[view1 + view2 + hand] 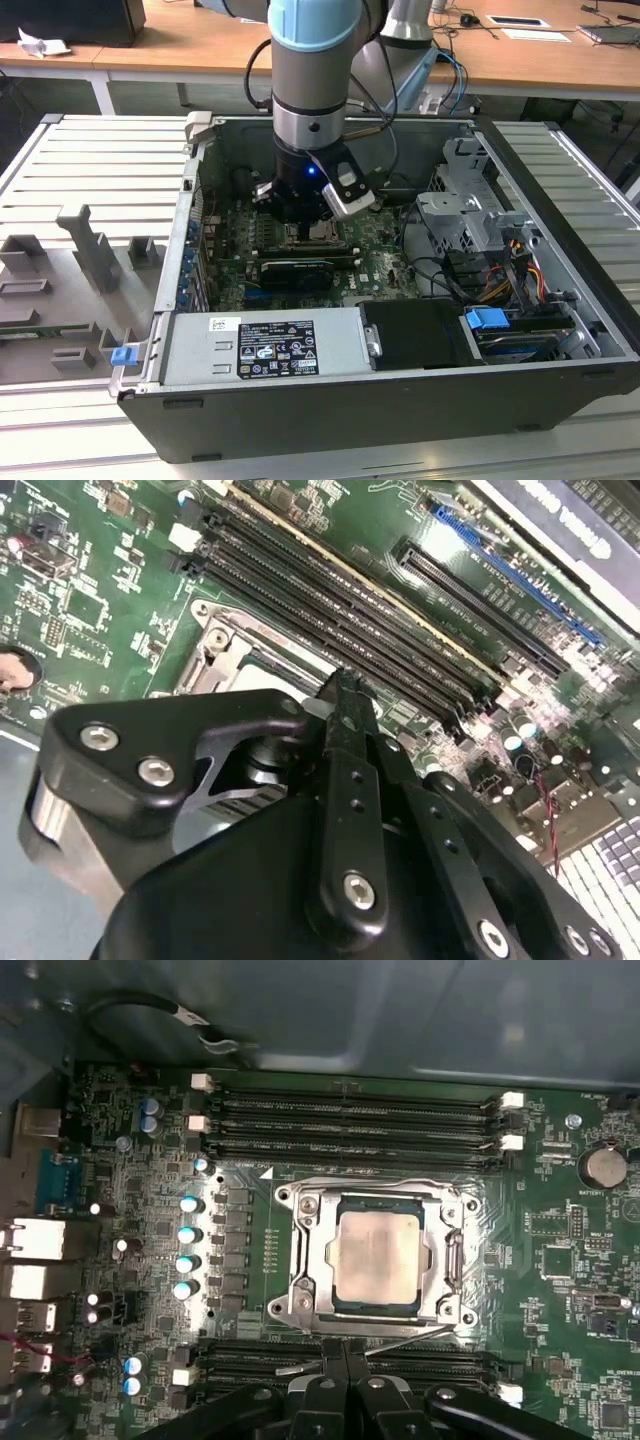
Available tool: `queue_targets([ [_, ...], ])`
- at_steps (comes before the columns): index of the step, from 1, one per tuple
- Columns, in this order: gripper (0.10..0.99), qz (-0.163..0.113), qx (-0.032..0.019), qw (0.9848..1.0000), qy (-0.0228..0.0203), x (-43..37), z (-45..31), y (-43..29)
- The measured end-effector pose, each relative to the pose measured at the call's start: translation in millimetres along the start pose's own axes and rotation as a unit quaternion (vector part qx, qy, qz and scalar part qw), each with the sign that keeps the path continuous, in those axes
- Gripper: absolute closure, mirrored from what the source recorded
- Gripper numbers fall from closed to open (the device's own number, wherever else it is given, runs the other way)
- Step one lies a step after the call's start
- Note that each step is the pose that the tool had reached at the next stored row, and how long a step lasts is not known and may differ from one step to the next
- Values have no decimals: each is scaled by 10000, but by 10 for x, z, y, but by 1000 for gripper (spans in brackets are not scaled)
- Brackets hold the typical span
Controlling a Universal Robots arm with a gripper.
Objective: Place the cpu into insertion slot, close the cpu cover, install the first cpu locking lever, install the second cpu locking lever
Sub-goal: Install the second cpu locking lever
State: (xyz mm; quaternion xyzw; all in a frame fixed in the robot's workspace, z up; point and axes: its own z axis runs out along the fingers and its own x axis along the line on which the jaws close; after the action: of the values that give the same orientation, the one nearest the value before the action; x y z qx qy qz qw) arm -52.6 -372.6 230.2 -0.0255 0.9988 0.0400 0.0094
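Observation:
The cpu [376, 1255], a pale silver-beige square, lies in the insertion slot [283, 1197] on the green board. The silvery cpu cover [310, 1260] is folded flat over it, and the chip shows through its window. A thin wire locking lever [410, 1338] runs slantwise along one edge of the socket, standing off from it. My gripper [345, 1345] is shut, its black fingertips together right at this lever; I cannot tell if the wire is pinched. In the second wrist view the gripper [345, 685] sits at the socket's metal edge [225, 650]. In the exterior view the gripper [300, 228] hangs low over the board.
Black memory slots [350, 1120] flank the socket on two sides. A black graphics card [295, 272] lies just in front of the gripper. A grey drive cage [465, 215] with cables stands at the exterior view's right, and the power supply [265, 345] is at the front. Case walls surround everything.

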Motion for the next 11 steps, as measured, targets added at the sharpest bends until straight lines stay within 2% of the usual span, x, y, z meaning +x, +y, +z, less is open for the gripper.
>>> queue_targets([
  [5,980,1,0,10000,0,2,83,-7],
  [11,980,1,0,10000,0,8,133,-10],
])
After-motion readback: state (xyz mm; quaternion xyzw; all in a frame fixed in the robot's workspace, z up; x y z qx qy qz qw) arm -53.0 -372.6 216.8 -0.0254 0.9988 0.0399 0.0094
